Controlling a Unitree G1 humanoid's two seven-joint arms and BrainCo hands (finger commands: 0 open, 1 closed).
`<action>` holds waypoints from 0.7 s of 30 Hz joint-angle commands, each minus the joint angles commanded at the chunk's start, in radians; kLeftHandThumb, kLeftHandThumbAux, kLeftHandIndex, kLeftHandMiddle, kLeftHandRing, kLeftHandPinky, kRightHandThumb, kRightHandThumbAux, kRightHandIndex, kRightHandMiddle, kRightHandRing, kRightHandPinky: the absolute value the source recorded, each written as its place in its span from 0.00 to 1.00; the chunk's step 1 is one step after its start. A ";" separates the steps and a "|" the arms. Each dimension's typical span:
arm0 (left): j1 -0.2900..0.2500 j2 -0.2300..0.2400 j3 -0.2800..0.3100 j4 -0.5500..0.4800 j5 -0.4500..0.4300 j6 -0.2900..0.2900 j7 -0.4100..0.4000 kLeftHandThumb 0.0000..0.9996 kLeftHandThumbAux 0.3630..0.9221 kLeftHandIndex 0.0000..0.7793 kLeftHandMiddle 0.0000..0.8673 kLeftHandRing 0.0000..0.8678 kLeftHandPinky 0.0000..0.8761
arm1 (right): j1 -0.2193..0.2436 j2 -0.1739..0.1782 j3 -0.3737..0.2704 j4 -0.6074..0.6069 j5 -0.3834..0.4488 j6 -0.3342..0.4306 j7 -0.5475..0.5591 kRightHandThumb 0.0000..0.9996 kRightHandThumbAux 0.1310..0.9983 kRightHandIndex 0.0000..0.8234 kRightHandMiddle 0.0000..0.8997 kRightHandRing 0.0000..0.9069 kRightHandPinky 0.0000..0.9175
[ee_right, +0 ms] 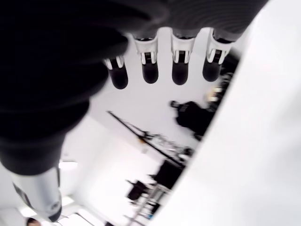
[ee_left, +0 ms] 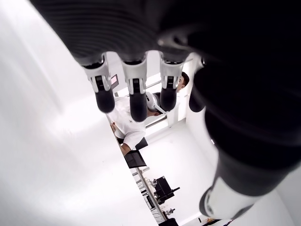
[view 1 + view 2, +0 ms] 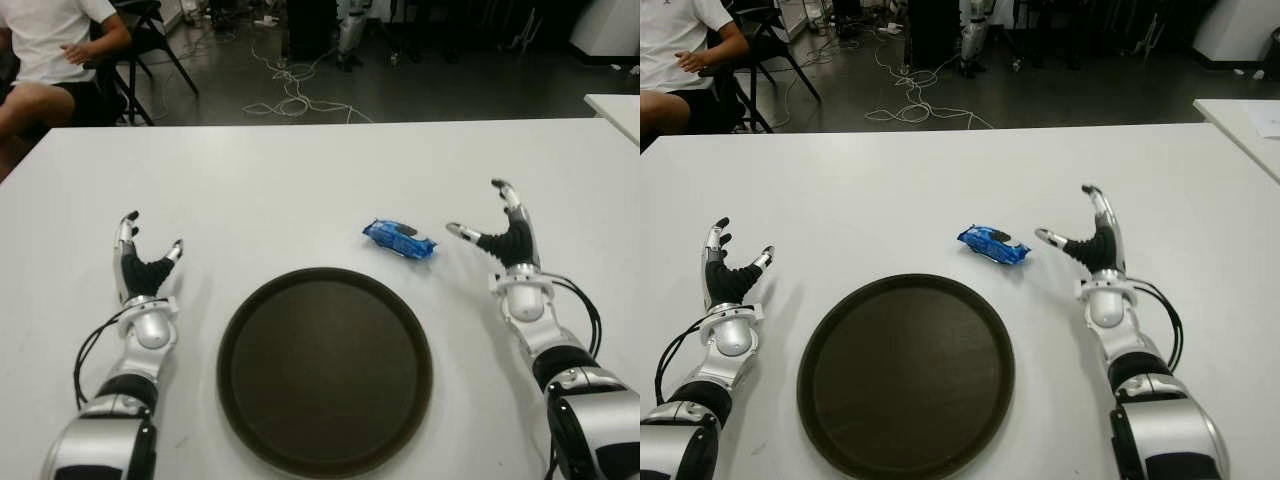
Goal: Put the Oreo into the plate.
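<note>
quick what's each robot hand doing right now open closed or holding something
Left robot hand: open, holding nothing.
Right robot hand: open, holding nothing; the Oreo lies on the table beside it.

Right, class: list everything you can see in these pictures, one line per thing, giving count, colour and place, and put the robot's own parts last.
Oreo pack: one, blue wrapper, on the table just beyond the plate's far right rim, left of the right hand.
Plate: one, dark brown, round, near middle of the table, holding nothing.
Table: one, white, under everything.
Second table: one, white, corner at far right.
Cables: a tangle, pale, on the dark floor beyond the table.
Person: one, white shirt, seated at far left.
Left hand: one, black and silver, open, left of the plate.
Right hand: one, black and silver, open, right of the pack.
</note>
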 joint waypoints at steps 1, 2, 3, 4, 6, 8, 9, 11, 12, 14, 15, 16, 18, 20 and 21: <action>0.000 -0.001 0.000 -0.001 -0.002 0.003 -0.001 0.05 0.79 0.11 0.10 0.10 0.09 | 0.001 -0.002 0.001 -0.016 0.000 -0.003 0.008 0.00 0.66 0.10 0.09 0.06 0.04; 0.000 -0.002 0.000 -0.002 -0.003 0.005 -0.002 0.05 0.79 0.11 0.10 0.10 0.09 | 0.002 -0.003 0.002 -0.028 0.001 -0.005 0.013 0.00 0.67 0.09 0.08 0.06 0.04; 0.001 -0.003 0.001 -0.003 -0.005 0.008 -0.004 0.05 0.79 0.11 0.10 0.10 0.09 | 0.005 -0.004 0.004 -0.053 0.000 -0.005 0.023 0.00 0.68 0.09 0.08 0.06 0.03; 0.001 -0.004 0.002 -0.005 -0.006 0.010 -0.005 0.05 0.78 0.11 0.10 0.10 0.09 | 0.008 -0.010 0.007 -0.076 -0.003 -0.009 0.033 0.00 0.68 0.09 0.08 0.05 0.03; 0.002 -0.006 0.002 -0.007 -0.007 0.013 -0.005 0.05 0.77 0.11 0.10 0.10 0.09 | 0.013 -0.020 0.010 -0.109 -0.006 -0.011 0.051 0.00 0.68 0.09 0.08 0.05 0.02; 0.003 -0.007 0.002 -0.009 -0.006 0.014 -0.003 0.06 0.77 0.11 0.10 0.10 0.09 | 0.018 -0.026 0.010 -0.128 -0.007 -0.007 0.063 0.00 0.69 0.08 0.08 0.05 0.02; 0.004 -0.008 0.002 -0.011 -0.005 0.015 -0.001 0.06 0.77 0.11 0.10 0.10 0.09 | 0.023 -0.028 0.012 -0.151 -0.010 -0.008 0.072 0.00 0.69 0.08 0.08 0.05 0.02; 0.005 -0.009 0.001 -0.014 -0.004 0.017 0.001 0.06 0.77 0.10 0.09 0.09 0.08 | 0.031 -0.031 0.014 -0.184 -0.013 -0.007 0.084 0.00 0.70 0.08 0.07 0.04 0.01; 0.005 -0.010 0.001 -0.015 -0.004 0.018 0.002 0.06 0.78 0.10 0.09 0.09 0.08 | 0.035 -0.031 0.014 -0.195 -0.013 -0.004 0.088 0.00 0.70 0.08 0.07 0.04 0.01; 0.006 -0.011 0.001 -0.018 -0.003 0.021 0.005 0.06 0.78 0.10 0.09 0.09 0.08 | 0.046 -0.031 0.016 -0.235 -0.010 0.002 0.112 0.00 0.71 0.08 0.07 0.04 0.01; 0.006 -0.012 0.001 -0.019 -0.002 0.022 0.006 0.06 0.78 0.10 0.10 0.09 0.08 | 0.052 -0.032 0.017 -0.255 -0.007 0.005 0.127 0.00 0.72 0.08 0.07 0.04 0.01; 0.006 -0.013 0.001 -0.020 -0.003 0.024 0.005 0.06 0.78 0.10 0.10 0.10 0.09 | 0.058 -0.031 0.019 -0.275 -0.004 0.009 0.142 0.00 0.73 0.08 0.08 0.04 0.00; 0.006 -0.013 0.003 -0.021 -0.005 0.024 0.003 0.06 0.77 0.10 0.10 0.10 0.08 | 0.067 -0.029 0.019 -0.303 -0.002 0.019 0.162 0.00 0.72 0.08 0.08 0.04 0.00; 0.006 -0.012 0.003 -0.021 -0.005 0.024 0.002 0.06 0.77 0.10 0.10 0.10 0.08 | 0.075 -0.027 0.019 -0.327 -0.002 0.030 0.180 0.00 0.71 0.08 0.08 0.04 0.00; 0.007 -0.012 0.003 -0.021 -0.005 0.023 0.002 0.06 0.77 0.10 0.11 0.10 0.08 | 0.078 -0.026 0.019 -0.337 -0.002 0.035 0.187 0.00 0.71 0.08 0.08 0.04 0.00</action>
